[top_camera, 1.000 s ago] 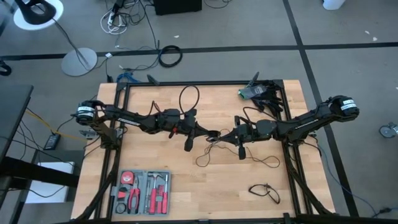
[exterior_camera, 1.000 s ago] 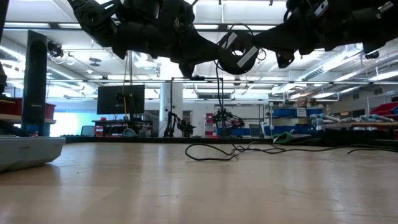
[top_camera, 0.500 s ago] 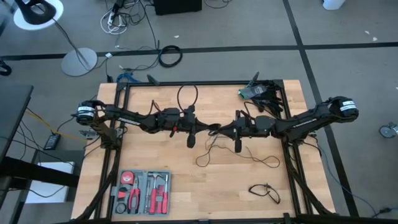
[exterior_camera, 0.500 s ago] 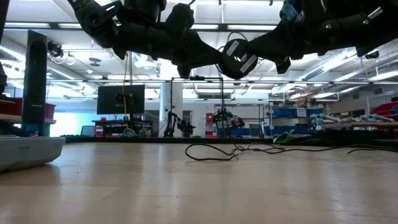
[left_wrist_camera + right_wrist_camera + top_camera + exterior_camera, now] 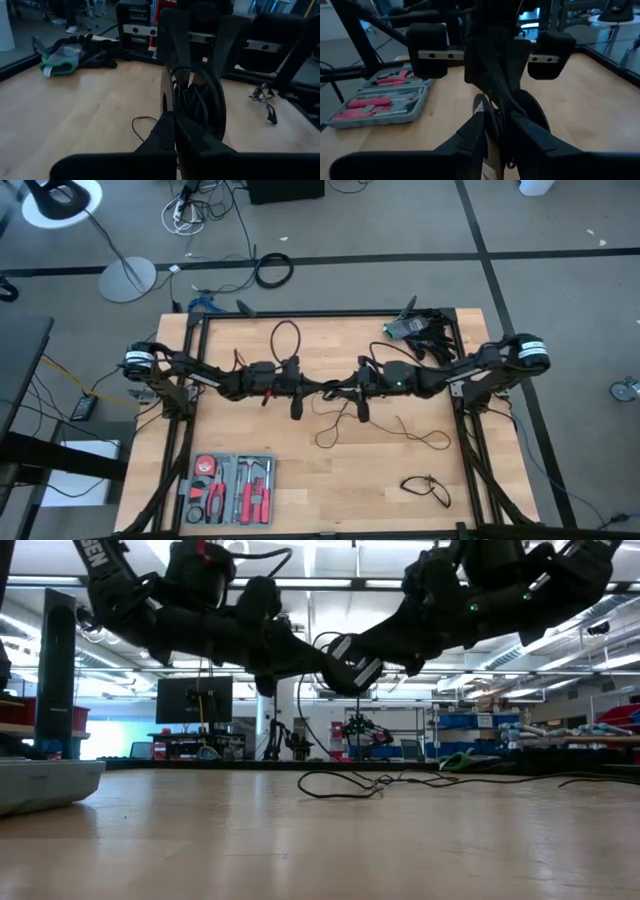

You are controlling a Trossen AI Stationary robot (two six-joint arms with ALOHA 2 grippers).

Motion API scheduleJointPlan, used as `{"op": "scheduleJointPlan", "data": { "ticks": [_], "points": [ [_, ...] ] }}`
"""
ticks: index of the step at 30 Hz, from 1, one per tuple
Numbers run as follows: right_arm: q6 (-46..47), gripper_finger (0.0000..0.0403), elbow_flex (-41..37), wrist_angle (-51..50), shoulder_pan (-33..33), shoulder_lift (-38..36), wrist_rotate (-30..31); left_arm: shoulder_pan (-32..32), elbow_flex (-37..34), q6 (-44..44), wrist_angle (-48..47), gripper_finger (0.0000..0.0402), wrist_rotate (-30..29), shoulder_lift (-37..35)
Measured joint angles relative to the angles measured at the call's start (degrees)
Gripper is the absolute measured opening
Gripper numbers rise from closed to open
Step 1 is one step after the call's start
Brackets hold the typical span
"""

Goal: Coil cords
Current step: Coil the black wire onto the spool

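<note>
A thin black cord is wound into a small coil (image 5: 197,100) held in the air over the table's middle (image 5: 345,655). Its loose tail hangs down and lies in slack loops on the wood (image 5: 345,423) (image 5: 340,783). My left gripper (image 5: 322,387) (image 5: 175,127) reaches in from the left and is shut on the coil. My right gripper (image 5: 342,388) (image 5: 502,127) faces it from the right, open, with one finger on either side of the coil (image 5: 495,117). A short black cord (image 5: 425,488) lies in a small loop near the front right. My left gripper pinches several turns of the coil at its near rim (image 5: 186,117) between its two fingers. The fingers come in about level from the table's left. The coil stands on edge, lifted clear, with the tail hanging slack to the table. My right gripper's fingers (image 5: 475,131) flank the coil; I cannot tell whether they touch it.
A grey tool case with red-handled tools (image 5: 228,488) lies at the near left. A green and black bundle (image 5: 415,330) sits at the far right corner. Black frame rails (image 5: 320,313) run along the table's edges.
Both grippers have moved toward the table's left edge and sunk a little, carrying the coil along. My right gripper has opened around the coil, while my left has stayed shut on it. The tail on the table has kept its place.
</note>
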Motion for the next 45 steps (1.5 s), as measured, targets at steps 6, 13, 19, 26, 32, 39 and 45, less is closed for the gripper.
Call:
{"op": "scheduleJointPlan", "data": {
  "ticks": [6,13,19,26,32,39,45],
  "points": [
    [0.0,0.0084,0.0,-1.6,-0.8,-1.4,0.1,-0.1,-1.3,-0.4,1.5,0.0000,-3.0,0.0],
    [2.5,0.0098,-0.1,-9.0,-0.9,-6.7,0.5,0.0,-1.4,0.2,2.2,0.0000,-8.4,0.0],
    [6.5,0.0102,-0.1,-19.9,0.2,-10.3,1.4,0.2,-1.4,0.3,3.1,0.0000,-14.9,0.0],
    [9.7,0.0090,-0.1,-24.9,2.2,-11.4,2.2,2.9,-0.8,4.4,3.9,0.0000,-13.5,-2.6],
    [9.7,0.0080,-0.1,-25.3,4.0,-11.4,2.1,8.1,5.5,4.7,-6.9,0.0000,-2.0,-4.4],
    [11.3,0.0058,-0.1,-32.5,7.1,-12.8,9.7,8.9,15.5,10.5,-21.2,0.0000,1.8,-4.5],
    [11.7,0.0020,-2.7,-34.4,13.1,-18.2,19.2,8.4,18.5,10.9,-22.5,0.0000,3.8,-2.6]
  ]
}}
